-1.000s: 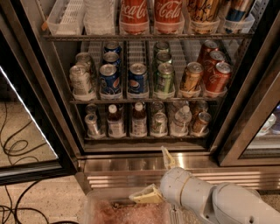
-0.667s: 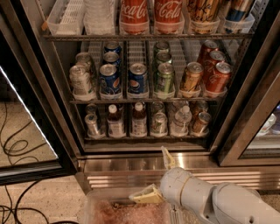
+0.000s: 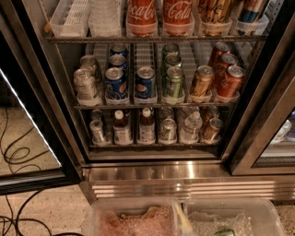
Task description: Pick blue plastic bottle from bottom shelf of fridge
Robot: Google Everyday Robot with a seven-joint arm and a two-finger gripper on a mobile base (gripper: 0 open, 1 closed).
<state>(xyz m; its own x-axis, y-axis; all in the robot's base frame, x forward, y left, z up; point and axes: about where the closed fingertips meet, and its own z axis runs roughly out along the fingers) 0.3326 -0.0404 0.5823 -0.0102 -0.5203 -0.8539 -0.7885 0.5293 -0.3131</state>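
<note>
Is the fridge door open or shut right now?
Open: the glass door stands swung out at the left, leaving the bottom shelf unobstructed. The gripper is barely in view.

You see the blue plastic bottle (image 3: 122,129) with white cap, dark brown contents and pale bluish-white label, above it silver cans (image 3: 86,85), blue cans (image 3: 116,84), green cans (image 3: 173,82) and orange cans (image 3: 202,83), red-labelled cola bottles (image 3: 142,14) on top, and the fridge (image 3: 34,78) framed in black over a ribbed silver base (image 3: 184,189)
</note>
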